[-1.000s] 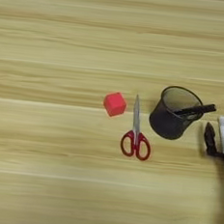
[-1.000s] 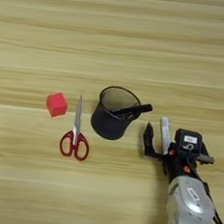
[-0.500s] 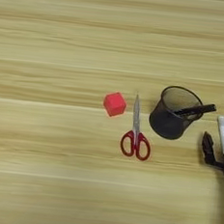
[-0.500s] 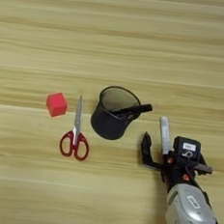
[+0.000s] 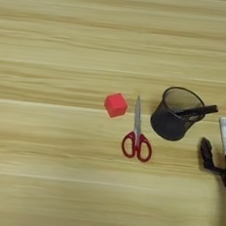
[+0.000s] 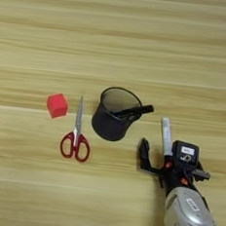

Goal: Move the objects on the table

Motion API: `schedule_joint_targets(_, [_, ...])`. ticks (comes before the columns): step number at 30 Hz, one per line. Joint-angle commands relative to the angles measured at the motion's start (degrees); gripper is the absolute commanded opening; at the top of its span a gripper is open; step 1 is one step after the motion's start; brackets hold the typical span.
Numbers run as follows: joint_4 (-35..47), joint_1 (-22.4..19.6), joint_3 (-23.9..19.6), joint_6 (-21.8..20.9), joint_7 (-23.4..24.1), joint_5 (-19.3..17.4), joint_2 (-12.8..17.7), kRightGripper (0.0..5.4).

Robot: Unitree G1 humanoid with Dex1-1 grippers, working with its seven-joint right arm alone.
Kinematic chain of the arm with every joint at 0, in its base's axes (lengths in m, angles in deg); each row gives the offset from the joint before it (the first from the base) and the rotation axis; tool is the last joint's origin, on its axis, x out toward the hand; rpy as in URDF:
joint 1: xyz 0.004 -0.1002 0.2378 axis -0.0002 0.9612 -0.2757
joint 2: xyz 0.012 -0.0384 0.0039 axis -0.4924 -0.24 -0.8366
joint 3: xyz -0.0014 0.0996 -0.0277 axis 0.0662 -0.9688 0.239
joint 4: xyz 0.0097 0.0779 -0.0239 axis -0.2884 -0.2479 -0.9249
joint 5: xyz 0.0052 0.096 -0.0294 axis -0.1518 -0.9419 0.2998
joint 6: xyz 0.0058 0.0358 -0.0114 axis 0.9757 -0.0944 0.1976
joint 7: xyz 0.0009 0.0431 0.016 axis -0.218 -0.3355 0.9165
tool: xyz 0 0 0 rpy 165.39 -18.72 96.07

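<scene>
I have the end effector [image 6: 155,155] low over the surface [image 5: 40,176] toward its right edge, fingers spread wide and holding nothing, one black finger left of the white marker [image 6: 166,135] and the other seemingly on its right. To grip well, I judge I should line the fingers square across the marker's barrel and settle lower before closing, so it does not roll or skid. I would also keep clear of the mesh cup [image 5: 175,114] just to the left, with the scissors [image 5: 137,135] and red cube [image 5: 115,105] beyond.
</scene>
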Motion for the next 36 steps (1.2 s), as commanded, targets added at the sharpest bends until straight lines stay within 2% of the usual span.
schedule_joint_targets(1, [2.91, -1.00, -0.99, 0.07, 0.81, 0.05, 1.71, 5.37])
schedule_joint_targets(3, [2.93, -0.98, -1.02, 0.56, 1.00, 0.12, 1.72, 5.37])
schedule_joint_targets(7, [3.04, -0.90, -0.95, 1.23, 1.09, 0.22, 1.79, 5.00])
schedule_joint_targets(8, [3.10, -0.86, -0.89, 1.36, 1.09, 0.37, 1.86, 4.74])
schedule_joint_targets(13, [3.69, -0.49, -0.42, 2.08, 0.76, 1.03, 2.29, 4.14])
schedule_joint_targets(36, [4.41, -0.77, -0.52, 3.07, 0.48, 1.40, 2.55, 1.79])
